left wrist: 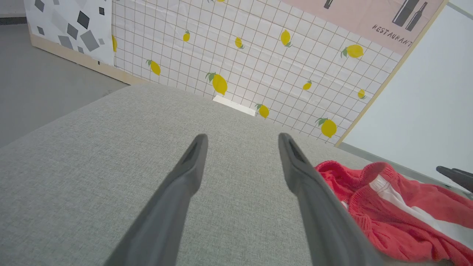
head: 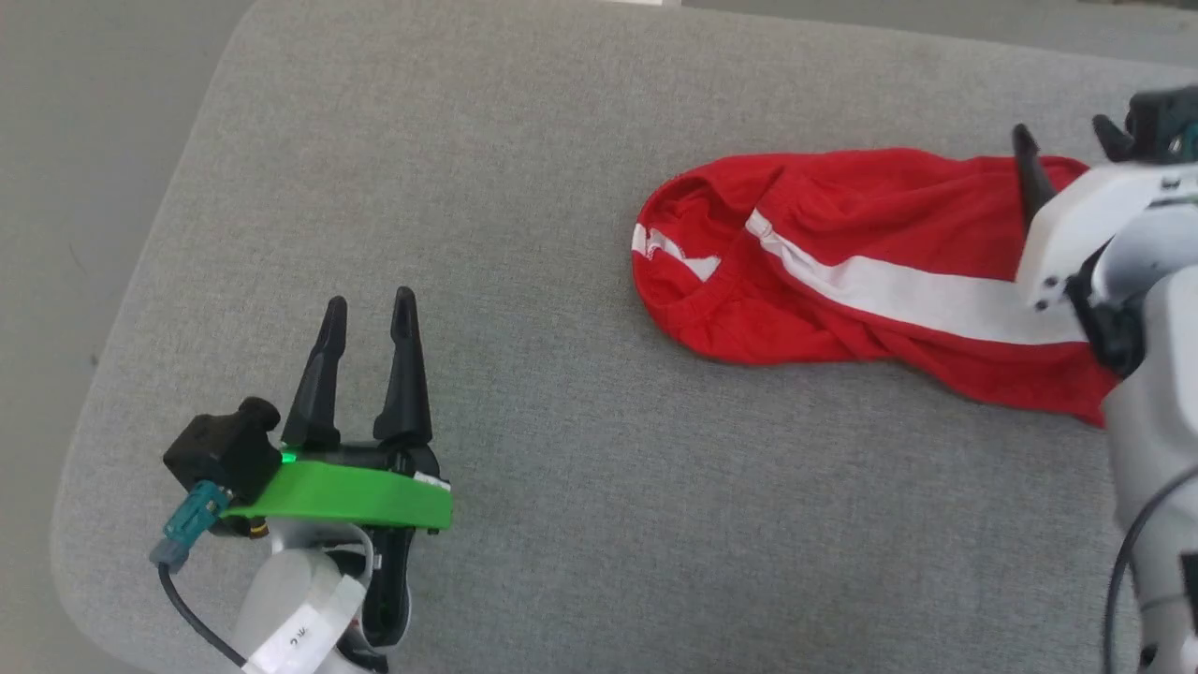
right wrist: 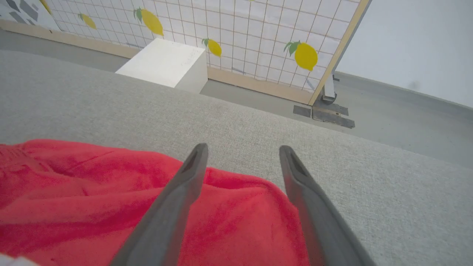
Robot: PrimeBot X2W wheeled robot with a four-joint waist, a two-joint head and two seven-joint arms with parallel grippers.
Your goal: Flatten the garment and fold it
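Head view — garment (head: pixel 842 271) lies on grey cushion (head: pixel 524 187); left claw (head: pixel 367 314) released; right claw (head: pixel 1065 140) released over it.

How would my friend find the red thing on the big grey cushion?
Start at the wide grey cushion. Toward its right side lies the garment, rumpled, beside the right gripper. It alone is bright red with a broad white stripe.

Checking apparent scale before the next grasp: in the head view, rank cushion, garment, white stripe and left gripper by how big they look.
1. cushion
2. garment
3. left gripper
4. stripe
The order of the last two is unsure, because the gripper is nearer the camera and so looks bigger.
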